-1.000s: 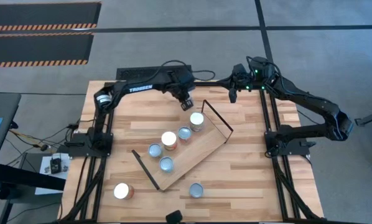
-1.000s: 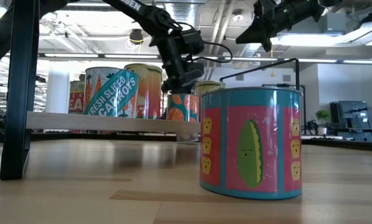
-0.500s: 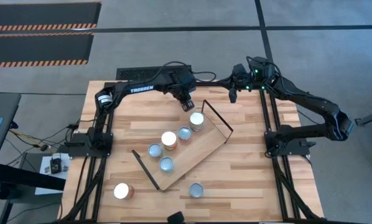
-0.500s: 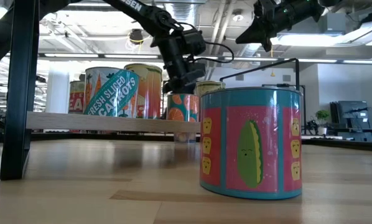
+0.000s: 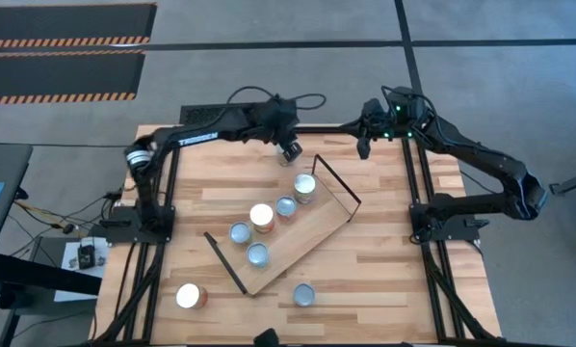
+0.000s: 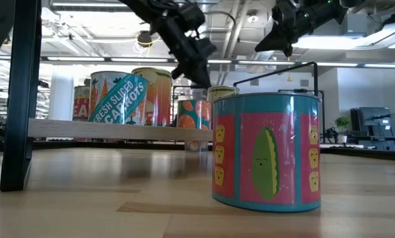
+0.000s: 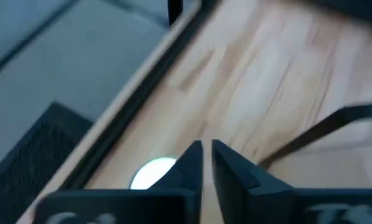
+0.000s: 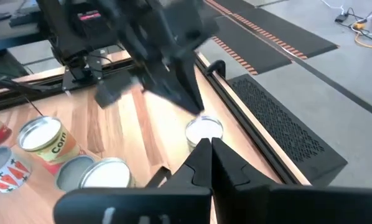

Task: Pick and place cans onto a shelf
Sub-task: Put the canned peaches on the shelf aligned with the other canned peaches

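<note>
Five cans [image 5: 257,254] sit on the shelf [image 5: 307,236] below the clenched, empty left hand [image 5: 290,151]; rigid, slick tins, best gripped across the sides.

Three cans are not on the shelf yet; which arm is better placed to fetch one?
Probably the left. Its gripper hangs empty near the shelf, while the right gripper waits at the table's far edge. Two of the loose cans lie far off.

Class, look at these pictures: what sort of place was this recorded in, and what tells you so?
Probably a robotics lab or open workshop, not a home: exposed ceiling ducts and strip lights, hazard-striped floor mats on grey concrete, and a wooden table with two robot arms bolted on.
</note>
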Robot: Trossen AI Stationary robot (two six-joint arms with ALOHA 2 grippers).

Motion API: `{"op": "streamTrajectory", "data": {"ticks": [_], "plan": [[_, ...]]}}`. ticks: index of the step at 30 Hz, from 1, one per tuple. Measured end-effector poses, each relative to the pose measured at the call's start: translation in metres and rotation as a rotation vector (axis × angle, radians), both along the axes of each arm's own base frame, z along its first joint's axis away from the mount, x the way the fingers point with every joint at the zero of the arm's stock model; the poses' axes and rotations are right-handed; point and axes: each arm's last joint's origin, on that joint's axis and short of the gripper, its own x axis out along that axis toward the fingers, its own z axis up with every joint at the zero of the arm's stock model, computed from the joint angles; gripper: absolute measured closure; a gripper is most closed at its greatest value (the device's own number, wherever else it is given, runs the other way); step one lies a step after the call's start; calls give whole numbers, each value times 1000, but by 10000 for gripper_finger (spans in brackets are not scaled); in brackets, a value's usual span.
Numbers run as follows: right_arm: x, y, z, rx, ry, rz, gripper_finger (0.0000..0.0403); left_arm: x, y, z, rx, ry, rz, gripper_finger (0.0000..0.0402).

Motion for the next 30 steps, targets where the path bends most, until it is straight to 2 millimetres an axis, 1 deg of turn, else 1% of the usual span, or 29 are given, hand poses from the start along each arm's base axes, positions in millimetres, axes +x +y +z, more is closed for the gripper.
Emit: {"op": "streamTrajectory", "data": {"ticks": [2,5,9,13,17,22,25,27,30], "plan": [[-2,-2,-1,4,4,-12,391,-11,-5,3,16,-66,12,397],[-2,-5,-2,33,-1,-33,391,-29,-15,5,33,-165,28,394],[6,-10,-11,95,15,-42,391,-55,-30,7,43,-283,42,393],[21,-16,-22,173,36,-46,391,-79,-43,2,30,-353,96,393],[43,-26,-26,236,52,-46,391,-98,-52,-3,39,-404,162,393],[69,-45,-34,344,87,-51,390,-113,-60,-10,38,-415,208,393],[81,-55,-42,428,143,-82,385,-117,-62,-15,30,-408,231,393],[90,-62,-46,490,164,-112,372,-118,-63,-18,20,-406,238,393],[102,-72,-53,559,189,-145,342,-119,-64,-19,24,-409,246,393]]}}
